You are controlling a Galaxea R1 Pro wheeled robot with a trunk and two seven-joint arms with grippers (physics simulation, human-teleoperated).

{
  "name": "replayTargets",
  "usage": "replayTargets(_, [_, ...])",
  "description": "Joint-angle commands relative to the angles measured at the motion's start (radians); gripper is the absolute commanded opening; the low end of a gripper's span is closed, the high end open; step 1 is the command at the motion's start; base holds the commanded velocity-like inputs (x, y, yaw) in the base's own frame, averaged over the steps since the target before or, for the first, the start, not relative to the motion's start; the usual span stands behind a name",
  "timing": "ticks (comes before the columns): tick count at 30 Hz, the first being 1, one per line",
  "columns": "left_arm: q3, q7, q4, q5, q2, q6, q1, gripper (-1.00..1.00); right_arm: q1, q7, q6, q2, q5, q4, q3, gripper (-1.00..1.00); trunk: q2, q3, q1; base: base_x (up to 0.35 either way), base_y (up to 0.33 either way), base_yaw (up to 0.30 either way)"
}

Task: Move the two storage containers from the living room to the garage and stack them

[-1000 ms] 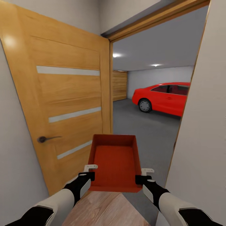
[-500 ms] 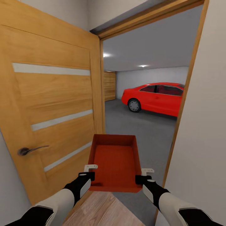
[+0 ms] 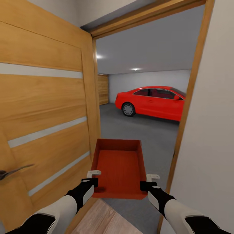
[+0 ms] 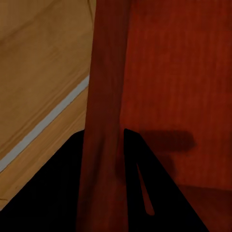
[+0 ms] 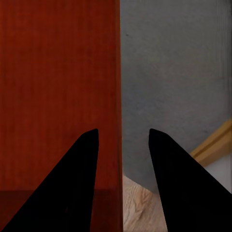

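One orange-red storage container (image 3: 118, 167) hangs in the air in front of me, open side up and empty. My left gripper (image 3: 92, 180) is shut on its left wall near the close corner, and my right gripper (image 3: 148, 183) is shut on its right wall. In the left wrist view the container wall (image 4: 104, 96) runs between the left gripper's (image 4: 104, 137) dark fingers. The right wrist view has the thin wall of the container (image 5: 58, 87) between the right gripper's (image 5: 123, 133) fingers. Through the doorway lies the garage with its dark grey floor (image 3: 146, 136).
An open wooden door (image 3: 45, 113) with a metal handle (image 3: 9, 172) stands close at the left. The wooden door frame (image 3: 185, 107) and a white wall (image 3: 211, 130) are close at the right. A red car (image 3: 151, 102) is parked in the garage, beside a slatted wooden door (image 3: 103, 89). Light wood planks (image 3: 104, 221) lie underfoot.
The whole view has shifted: the open door has slid left and grown larger, and more of the car shows. The container and both grippers keep their place in the picture.
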Motion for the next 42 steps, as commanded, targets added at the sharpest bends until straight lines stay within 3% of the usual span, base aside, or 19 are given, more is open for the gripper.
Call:
replayTargets(1, [0.007,0.018,-0.006,-0.021,0.003,0.000,0.000,-1.00,0.000,-0.004,0.000,0.000,-0.017,0.003,0.003,-1.00,-0.001,0.000,0.001,0.198,0.172,-0.238])
replayTargets(42, [0.007,0.018,-0.006,-0.021,0.003,0.000,0.000,-1.00,0.000,-0.004,0.000,0.000,-0.017,0.003,0.003,-1.00,-0.001,0.015,0.001,0.199,0.172,-0.238])
